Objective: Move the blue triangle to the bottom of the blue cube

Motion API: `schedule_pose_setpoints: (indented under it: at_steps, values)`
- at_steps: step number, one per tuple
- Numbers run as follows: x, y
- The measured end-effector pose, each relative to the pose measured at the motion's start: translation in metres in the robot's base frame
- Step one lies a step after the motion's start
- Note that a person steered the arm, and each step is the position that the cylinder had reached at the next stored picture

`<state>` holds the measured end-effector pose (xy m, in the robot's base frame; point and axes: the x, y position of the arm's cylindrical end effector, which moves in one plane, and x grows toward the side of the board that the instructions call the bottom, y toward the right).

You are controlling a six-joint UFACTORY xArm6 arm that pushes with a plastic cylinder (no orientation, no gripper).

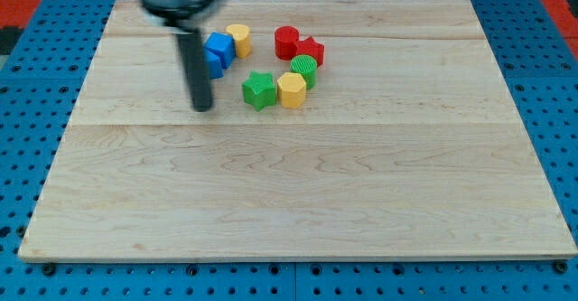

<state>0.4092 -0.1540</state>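
My tip [202, 108] rests on the wooden board [298, 192], left of centre in the upper half. Two blue blocks touch each other just up and right of the tip. The upper one looks like the blue cube [223, 45]. The lower left one, the blue triangle [212, 63], is partly hidden behind my rod. The tip is below and slightly left of both blue blocks and apart from them.
A yellow block [240, 38] touches the cube's upper right. A green star [259, 90] and a yellow hexagon [292, 90] lie right of the tip. A green cylinder [305, 67], a red star [312, 51] and a red cylinder [286, 40] sit further right.
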Motion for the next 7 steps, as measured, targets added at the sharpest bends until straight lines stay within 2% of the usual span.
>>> schedule_pose_setpoints:
  at_steps: [1, 2, 3, 5, 7]
  values:
    - [-0.039, -0.029]
    - [-0.067, -0.029]
    - [-0.077, -0.022]
    - [-0.081, 0.036]
    - [-0.07, 0.046]
